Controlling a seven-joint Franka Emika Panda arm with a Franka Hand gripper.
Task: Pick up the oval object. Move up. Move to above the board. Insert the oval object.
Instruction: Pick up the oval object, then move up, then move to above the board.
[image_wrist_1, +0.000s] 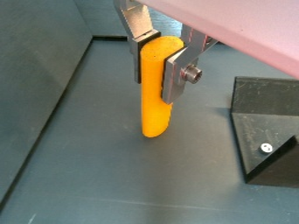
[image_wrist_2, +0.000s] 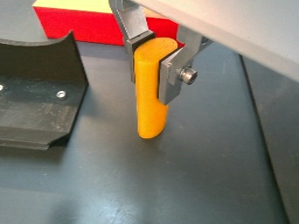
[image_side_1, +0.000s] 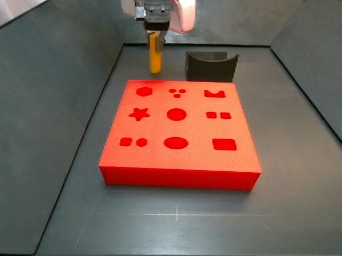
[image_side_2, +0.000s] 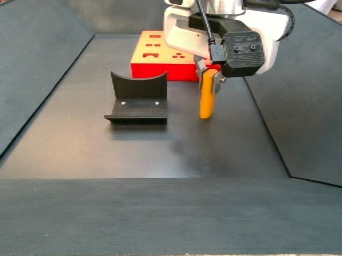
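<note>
The oval object (image_wrist_1: 156, 103) is a smooth orange-yellow peg and stands upright between my fingers. My gripper (image_wrist_1: 156, 75) is shut on its upper part, and its lower end is at or just above the dark floor. Both wrist views show this grip (image_wrist_2: 153, 73). In a side view the gripper (image_side_1: 158, 28) holds the peg (image_side_1: 156, 55) just behind the far edge of the red board (image_side_1: 181, 178), whose top has a grid of shaped holes. Another side view shows the peg (image_side_2: 207, 100) under the gripper (image_side_2: 211, 70), beside the board (image_side_2: 181, 72).
The dark fixture (image_side_1: 210, 65) stands on the floor next to the held peg, at the board's far edge; it also shows in the wrist views (image_wrist_1: 268, 131) (image_wrist_2: 35, 96) and a side view (image_side_2: 136, 98). Sloping grey walls (image_side_1: 80, 90) enclose the floor.
</note>
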